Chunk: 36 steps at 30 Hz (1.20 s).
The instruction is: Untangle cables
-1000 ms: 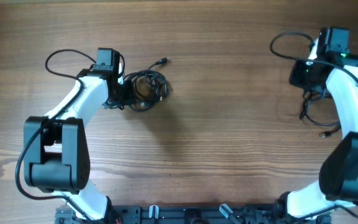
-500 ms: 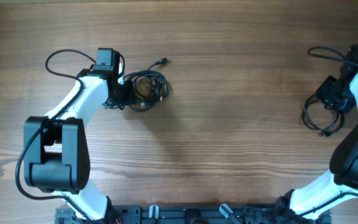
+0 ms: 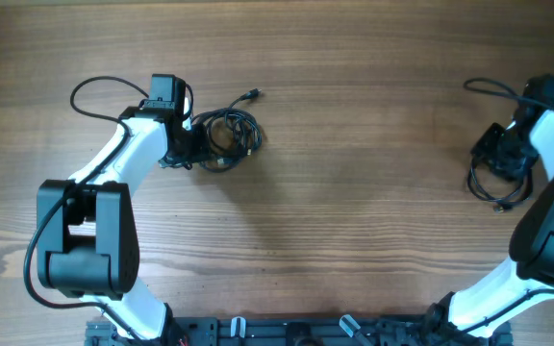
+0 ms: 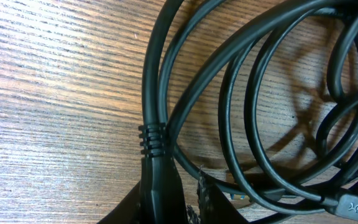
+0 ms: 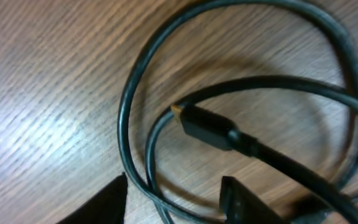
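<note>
A coiled bundle of thin black cables (image 3: 229, 133) lies on the wooden table at the upper left, with one plug end (image 3: 253, 94) sticking out. My left gripper (image 3: 188, 146) is at the bundle's left edge. In the left wrist view it (image 4: 185, 208) is shut on a cable's plug body below its ribbed collar (image 4: 153, 138). A separate looped black cable (image 3: 496, 190) lies at the far right. My right gripper (image 3: 496, 156) is low over it, open (image 5: 173, 208), with two strands passing between the fingers and a plug (image 5: 207, 130) just ahead.
Thicker black wires belonging to the arms loop at the upper left (image 3: 89, 91) and upper right (image 3: 489, 86). The arm bases and a black rail (image 3: 287, 332) sit at the table's front edge. The right cable lies near the table's right edge.
My right arm swung right and down from the upper right, then shifted slightly back left over the separate cable, which now lies as a loop. The left arm and bundle have not moved.
</note>
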Available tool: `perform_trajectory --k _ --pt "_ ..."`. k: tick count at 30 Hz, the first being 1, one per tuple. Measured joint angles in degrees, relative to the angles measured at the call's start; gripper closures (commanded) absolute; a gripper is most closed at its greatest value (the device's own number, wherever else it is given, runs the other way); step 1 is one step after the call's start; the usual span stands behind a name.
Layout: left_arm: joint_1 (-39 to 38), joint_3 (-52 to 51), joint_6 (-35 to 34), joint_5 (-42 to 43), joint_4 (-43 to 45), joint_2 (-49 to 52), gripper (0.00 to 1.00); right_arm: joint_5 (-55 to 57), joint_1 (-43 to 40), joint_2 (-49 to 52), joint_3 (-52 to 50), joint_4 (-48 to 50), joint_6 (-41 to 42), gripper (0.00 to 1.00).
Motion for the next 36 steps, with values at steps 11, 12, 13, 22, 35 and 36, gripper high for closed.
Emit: perform_trajectory --k 11,12,13,22,35,36 --pt "0.00 0.00 0.02 1.88 -0.04 0.00 0.71 3.50 0.48 -1.25 -10.19 23.17 1.75 0.96" --pt "0.00 -0.02 0.07 3.17 -0.04 0.00 0.71 4.20 0.09 -1.11 -10.47 25.16 1.81 0.96" --pt "0.00 0.00 0.33 4.85 -0.02 0.00 0.69 4.85 -0.61 -0.83 -10.75 27.47 1.99 0.96" --pt "-7.74 -0.02 3.69 13.53 1.31 0.00 0.65 -1.44 -11.58 0.09 -11.56 42.18 1.03 0.96" --pt "-14.93 1.14 -0.44 12.00 3.08 -6.67 0.46 -19.04 -14.05 0.44 12.02 6.38 -0.90 0.44" --pt "-14.73 1.60 -1.46 10.67 3.74 -8.13 0.46 -20.74 -13.27 0.44 12.20 4.90 -1.03 0.43"
